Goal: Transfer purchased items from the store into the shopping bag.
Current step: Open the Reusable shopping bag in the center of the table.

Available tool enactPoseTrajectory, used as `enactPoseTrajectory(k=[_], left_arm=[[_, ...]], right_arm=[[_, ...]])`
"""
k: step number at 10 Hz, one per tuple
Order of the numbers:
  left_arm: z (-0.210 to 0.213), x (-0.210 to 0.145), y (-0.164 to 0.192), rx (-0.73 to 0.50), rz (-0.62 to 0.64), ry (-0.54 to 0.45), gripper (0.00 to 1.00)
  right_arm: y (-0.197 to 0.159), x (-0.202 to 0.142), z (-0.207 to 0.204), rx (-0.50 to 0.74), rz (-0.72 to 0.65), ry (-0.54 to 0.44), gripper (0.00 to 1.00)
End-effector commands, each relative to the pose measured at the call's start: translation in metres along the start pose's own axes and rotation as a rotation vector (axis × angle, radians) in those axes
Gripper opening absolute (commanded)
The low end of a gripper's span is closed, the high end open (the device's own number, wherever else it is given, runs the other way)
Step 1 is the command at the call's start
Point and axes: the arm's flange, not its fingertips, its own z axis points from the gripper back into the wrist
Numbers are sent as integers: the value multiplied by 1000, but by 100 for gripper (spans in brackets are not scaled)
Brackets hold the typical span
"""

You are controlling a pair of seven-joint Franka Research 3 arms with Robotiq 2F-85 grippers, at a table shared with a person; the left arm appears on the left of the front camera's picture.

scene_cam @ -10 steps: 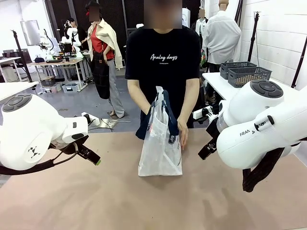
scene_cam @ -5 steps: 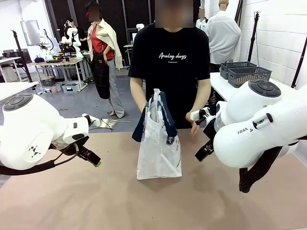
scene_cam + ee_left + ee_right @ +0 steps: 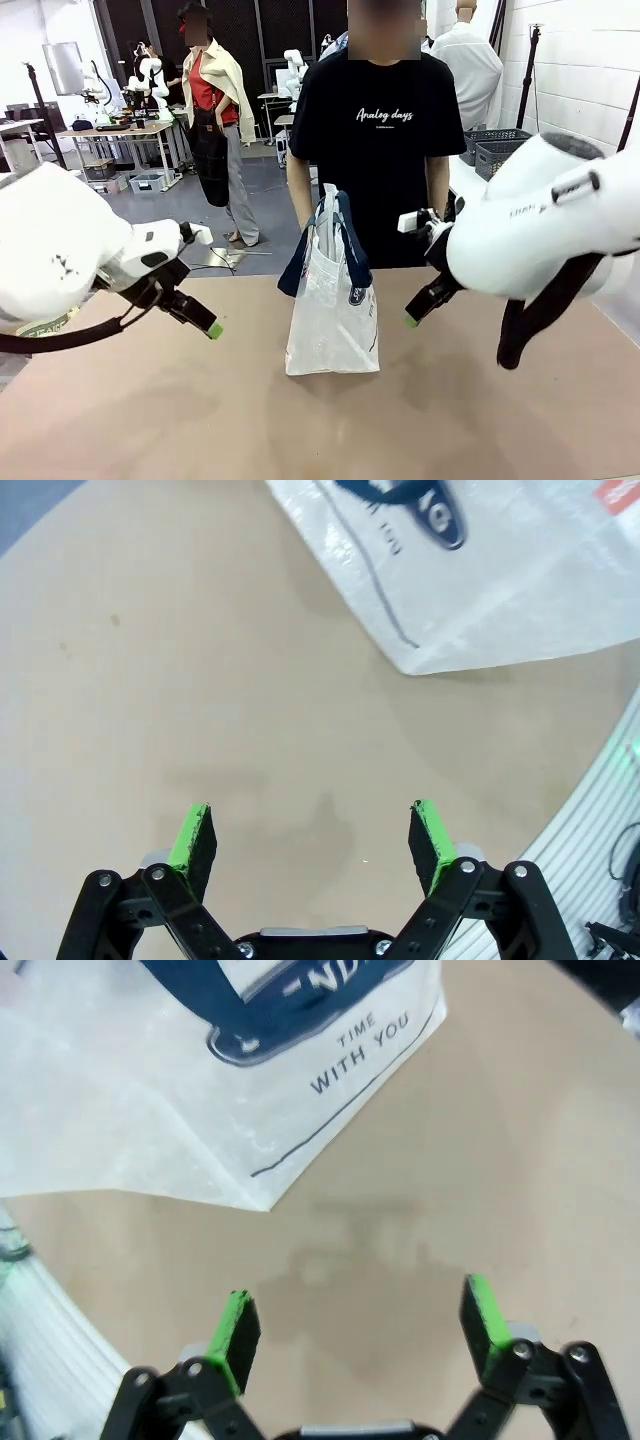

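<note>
Bench (image 3: pixel 150 420): smooth, so lets a bumped thing slide; shopping bag (image 3: pixel 330 320): stands upright in the middle, thin and floppy, may tip or fold shut if poked; left hand (image 3: pixel 312 830) and right hand (image 3: pixel 357 1320): wide, empty, near either side, could knock it over reaching in.

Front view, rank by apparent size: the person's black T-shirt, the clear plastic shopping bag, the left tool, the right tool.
1. black T-shirt
2. clear plastic shopping bag
3. left tool and right tool, too alike to rank
</note>
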Motion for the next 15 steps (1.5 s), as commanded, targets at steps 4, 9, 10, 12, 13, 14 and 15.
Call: enactPoseTrajectory(k=[4,9,10,12,13,14,15], left_arm=[[38,58,25,-14,-8,-52,100],[66,134,24,73,-49,-110,100],[67,143,23,58,-61,-115,100],[65,122,24,48,-45,-127,100],[65,122,24,48,-45,-127,100],[65,122,24,48,-45,-127,100],[63,130,23,49,-50,-124,100]], right_arm=[[-39,57,54,22,8,-3,100],[-57,134,93,-38,12,-51,100],[-57,142,94,-53,10,-51,100],[-51,122,96,-25,16,-69,100],[-51,122,96,-25,16,-69,100],[-51,122,96,-25,16,-69,100],[-52,131,96,-39,20,-70,100]])
